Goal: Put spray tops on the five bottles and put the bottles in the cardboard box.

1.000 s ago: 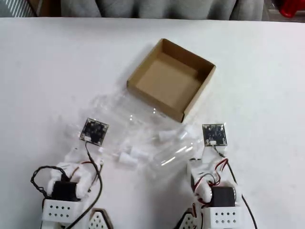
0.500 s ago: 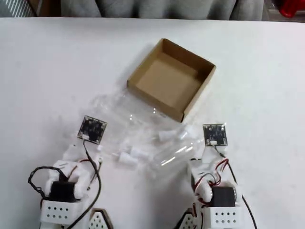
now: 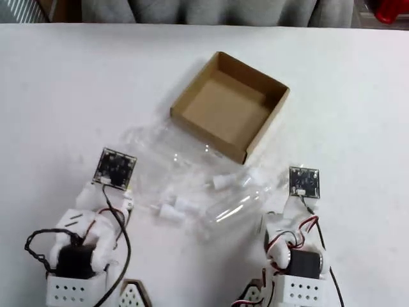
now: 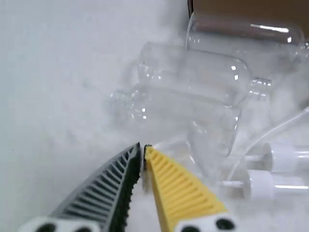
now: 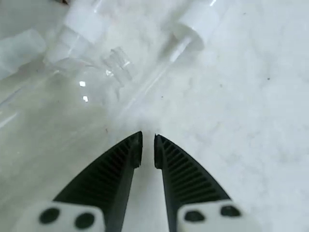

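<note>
Several clear bottles (image 3: 192, 167) lie on their sides in a heap on the white table, just in front of the open cardboard box (image 3: 276, 109), which holds nothing. White spray tops (image 3: 174, 209) with thin tubes lie among them. My left gripper (image 4: 143, 148), one finger grey and one yellow, is shut and holds nothing, a short way from the nearest bottle (image 4: 193, 94). Its arm (image 3: 115, 167) sits left of the heap. My right gripper (image 5: 147, 139), black-fingered, is slightly open and empty beside a bottle (image 5: 63, 106) and a spray top (image 5: 198, 21). Its arm (image 3: 303, 182) sits right of the heap.
Two more spray tops (image 4: 275, 169) lie side by side near the bottles. The box's brown wall (image 4: 251, 7) stands just behind the far bottle. Bare white table (image 3: 70, 89) stretches left, right and behind the box. Chairs stand past the far edge.
The left arm has shifted a little to the left and slightly forward. The right arm has shifted right and slightly back. Bottles, tops and box have stayed put.
</note>
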### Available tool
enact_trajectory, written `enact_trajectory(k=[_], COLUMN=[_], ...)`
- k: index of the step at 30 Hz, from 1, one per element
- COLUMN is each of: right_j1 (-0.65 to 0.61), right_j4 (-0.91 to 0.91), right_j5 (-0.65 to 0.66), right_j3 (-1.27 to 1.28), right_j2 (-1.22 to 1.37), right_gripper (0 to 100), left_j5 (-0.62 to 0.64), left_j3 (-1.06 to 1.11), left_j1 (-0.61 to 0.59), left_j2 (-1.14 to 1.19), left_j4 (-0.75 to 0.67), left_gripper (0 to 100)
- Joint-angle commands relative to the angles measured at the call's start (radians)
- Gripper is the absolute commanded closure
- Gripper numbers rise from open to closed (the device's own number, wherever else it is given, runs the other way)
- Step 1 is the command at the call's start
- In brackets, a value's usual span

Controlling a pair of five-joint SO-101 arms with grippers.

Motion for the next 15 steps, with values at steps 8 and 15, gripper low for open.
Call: enact_trajectory(k=[8,15], right_j1=[0.012,0.012], right_j4=[-0.013,-0.013], right_j5=[0.000,0.000], right_j3=[0.009,0.009], right_j2=[-0.004,-0.004], right_gripper=[98.3,98.3], left_j5=[0.123,0.133], left_j3=[-0.187,-0.359], left_j1=[-0.088,-0.162], left_j2=[0.013,0.366], left_j4=[-0.015,-0.015], left_gripper=[98,98])
